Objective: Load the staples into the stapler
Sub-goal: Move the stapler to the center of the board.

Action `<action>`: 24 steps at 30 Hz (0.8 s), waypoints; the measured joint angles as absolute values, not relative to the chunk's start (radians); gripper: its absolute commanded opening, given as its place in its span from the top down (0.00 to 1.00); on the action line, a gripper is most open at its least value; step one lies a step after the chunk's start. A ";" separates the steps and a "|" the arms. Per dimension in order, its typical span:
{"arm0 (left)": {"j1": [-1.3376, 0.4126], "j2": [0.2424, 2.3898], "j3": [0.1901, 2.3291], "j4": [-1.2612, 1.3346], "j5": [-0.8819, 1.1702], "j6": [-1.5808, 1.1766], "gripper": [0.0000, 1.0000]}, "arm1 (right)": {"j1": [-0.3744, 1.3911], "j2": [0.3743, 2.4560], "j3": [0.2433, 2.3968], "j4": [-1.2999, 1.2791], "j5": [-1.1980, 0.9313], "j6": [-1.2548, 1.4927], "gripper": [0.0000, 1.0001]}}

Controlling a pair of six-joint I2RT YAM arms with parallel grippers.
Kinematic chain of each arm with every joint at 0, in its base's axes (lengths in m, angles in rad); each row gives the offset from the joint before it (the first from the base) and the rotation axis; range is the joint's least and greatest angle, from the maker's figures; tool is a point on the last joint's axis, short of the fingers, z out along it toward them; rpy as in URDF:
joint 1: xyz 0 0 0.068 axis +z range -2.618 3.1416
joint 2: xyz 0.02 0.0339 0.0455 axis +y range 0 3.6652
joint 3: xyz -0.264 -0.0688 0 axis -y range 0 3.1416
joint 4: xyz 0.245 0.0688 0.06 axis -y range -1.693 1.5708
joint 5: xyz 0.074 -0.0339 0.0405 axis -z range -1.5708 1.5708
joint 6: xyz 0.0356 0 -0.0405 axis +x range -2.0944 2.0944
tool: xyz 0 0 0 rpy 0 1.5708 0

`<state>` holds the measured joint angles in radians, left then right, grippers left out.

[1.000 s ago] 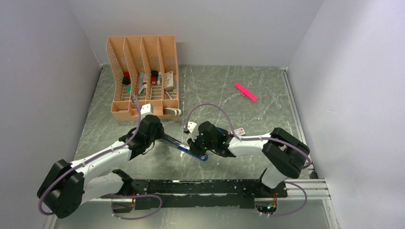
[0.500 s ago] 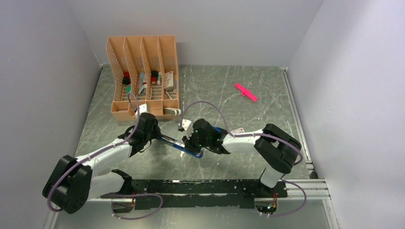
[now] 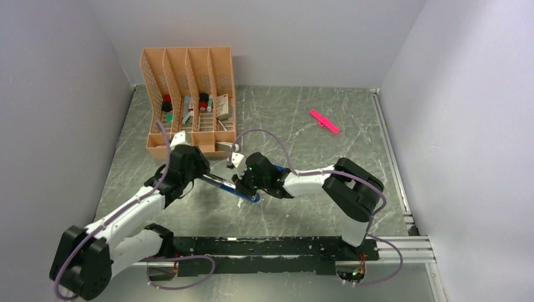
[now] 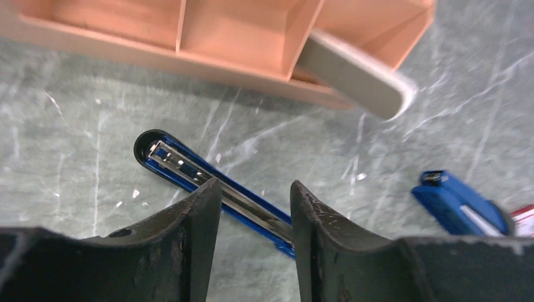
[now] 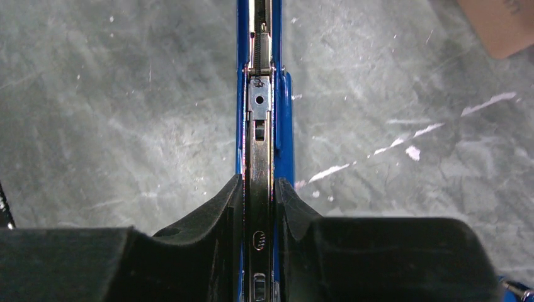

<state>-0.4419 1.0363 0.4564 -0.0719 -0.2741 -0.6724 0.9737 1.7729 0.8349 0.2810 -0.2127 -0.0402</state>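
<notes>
Your stapler (image 3: 230, 187) lies opened out flat on the grey table (image 3: 302, 119), just left of centre in the overhead view and a little below the lower right corner of the orange organiser (image 3: 189, 94). Your right gripper (image 5: 259, 184) is clamped on it: both fingers press against the sides of the blue body, with the silvery rail running up the middle of the wrist view. Your left gripper (image 4: 254, 189) has its jaws apart and hovers above the stapler, clear of the rail, gripping nothing. You can see bare silvery metal in the channel, but whether the staples sit in it cannot be told. The pink stick (image 3: 324, 121) lies well apart, at the upper right.
</notes>
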 measured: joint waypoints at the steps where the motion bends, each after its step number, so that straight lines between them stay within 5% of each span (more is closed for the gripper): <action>1: -0.442 1.011 0.474 -0.096 -0.283 -0.668 0.45 | 0.974 1.782 0.845 0.282 -0.211 -0.042 0.96; 20: -0.441 0.808 0.597 -0.287 -0.412 -0.635 0.41 | 0.974 1.848 0.907 0.331 -0.105 0.052 1.00; 24: -0.441 0.812 0.597 -0.291 -0.412 -0.635 0.40 | 0.974 1.848 0.907 0.332 -0.101 0.059 0.88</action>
<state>-0.4408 0.8116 0.5972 -0.2909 -0.4122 -0.6353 0.9741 1.8484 0.9070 0.3325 -0.1009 0.0593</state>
